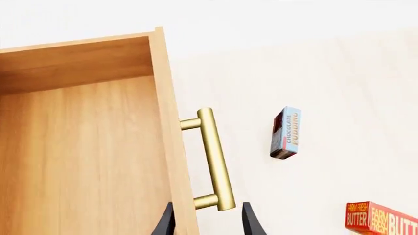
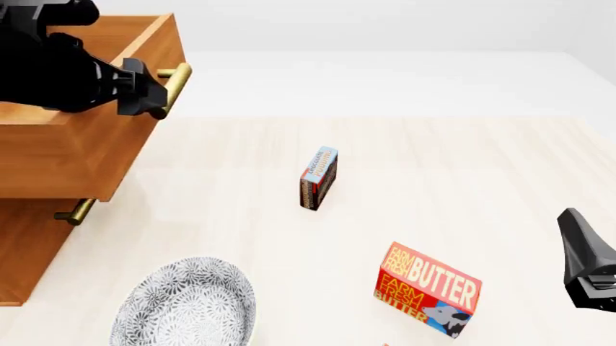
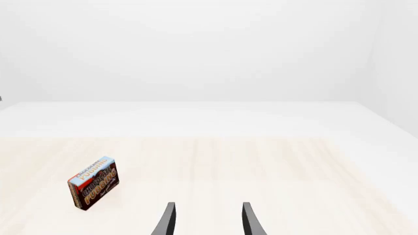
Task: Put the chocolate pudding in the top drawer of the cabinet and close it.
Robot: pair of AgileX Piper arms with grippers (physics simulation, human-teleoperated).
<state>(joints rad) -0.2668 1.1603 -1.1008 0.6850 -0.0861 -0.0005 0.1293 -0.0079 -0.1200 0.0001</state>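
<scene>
In the front view the cabinet [image 2: 39, 245] fills the left edge of the frame, and its top drawer [image 2: 91, 155] is seen pulled out toward the middle, its inside bare in the left wrist view. The left gripper [image 2: 152, 97] is found at the upper left of the front view, right at the drawer's brass handle [image 2: 173, 86]; in the left wrist view its two dark fingertips [image 1: 164, 223] are spread, one on each side of the drawer front and the handle's lower end (actual contact with the bar cannot be made out). The chocolate pudding [image 2: 318, 178] is seen standing on its edge on the pale table [image 2: 481, 180], near the centre of the front view, well apart from the drawer. A Farm Fresh Butter box [image 2: 428, 290] lies at the lower centre-right, and a patterned plate [image 2: 187, 306] is cut off by the bottom edge at lower left. The right gripper [image 2: 587, 267] is held at the far right edge, above the table; its fingers [image 3: 249, 220] are shown parted with nothing between them, the pudding lying off at the lower left of that wrist view.
</scene>
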